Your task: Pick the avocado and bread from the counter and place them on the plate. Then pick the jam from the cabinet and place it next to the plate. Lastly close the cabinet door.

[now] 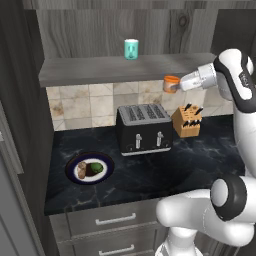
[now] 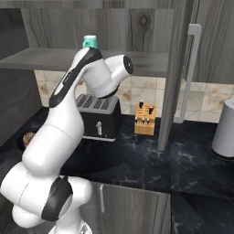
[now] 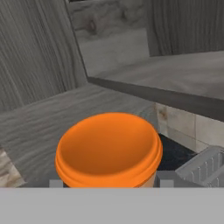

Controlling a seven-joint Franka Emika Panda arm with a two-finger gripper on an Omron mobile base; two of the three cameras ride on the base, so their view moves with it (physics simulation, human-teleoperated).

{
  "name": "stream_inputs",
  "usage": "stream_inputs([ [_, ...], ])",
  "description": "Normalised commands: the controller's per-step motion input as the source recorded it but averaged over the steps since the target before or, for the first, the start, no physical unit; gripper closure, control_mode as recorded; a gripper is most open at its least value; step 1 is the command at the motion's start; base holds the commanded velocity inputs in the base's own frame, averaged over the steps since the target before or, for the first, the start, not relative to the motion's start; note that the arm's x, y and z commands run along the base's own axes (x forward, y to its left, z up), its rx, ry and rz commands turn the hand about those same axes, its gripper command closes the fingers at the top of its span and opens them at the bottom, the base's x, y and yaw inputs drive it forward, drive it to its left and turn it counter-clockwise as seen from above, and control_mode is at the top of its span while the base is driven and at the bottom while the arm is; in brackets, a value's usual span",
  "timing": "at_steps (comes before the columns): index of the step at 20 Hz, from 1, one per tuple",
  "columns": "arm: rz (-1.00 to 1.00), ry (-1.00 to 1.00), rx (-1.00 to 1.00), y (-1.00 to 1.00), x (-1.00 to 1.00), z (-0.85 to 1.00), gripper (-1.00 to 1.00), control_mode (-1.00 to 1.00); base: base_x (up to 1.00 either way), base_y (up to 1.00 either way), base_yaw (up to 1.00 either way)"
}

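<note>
Left base view shows the hand (image 1: 176, 84) grasping the jam (image 1: 171, 83), with the jar held in the air just below the front edge of the cabinet (image 1: 100, 30) shelf and above the toaster (image 1: 144, 128) and knife block (image 1: 186, 121). Hand view confirms the grip: the orange jar (image 3: 109, 151) sits right between the fingertips, lid toward the camera. On the worktop (image 1: 200, 160), the plate (image 1: 90, 167) lies well to the left of the toaster and already carries the avocado (image 1: 96, 168) and the bread (image 1: 82, 170), side by side. A teal cup (image 1: 131, 49) stands on the shelf. Right base view shows the cabinet door (image 2: 171, 73) standing open, edge-on, its handle (image 2: 189, 68) facing right. Judgement: the food step is complete and the jam is in transit. The next move calls for carrying the jar left and down, clear of the toaster, and setting it on bare worktop beside the plate, not on it; the door is not yet closed.
</note>
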Motion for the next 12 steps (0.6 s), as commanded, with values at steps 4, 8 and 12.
stream_inputs([
  [4,0.05,-0.07,0.00,0.17,-0.05,-0.32,1.00,-1.00,0.00,0.00,0.00],
  [8,0.02,-0.19,0.00,0.18,-0.04,-0.37,1.00,-1.00,0.00,0.00,0.00],
  [12,0.01,-0.23,0.00,0.13,-0.08,-0.37,1.00,-1.00,0.00,0.00,0.00],
])
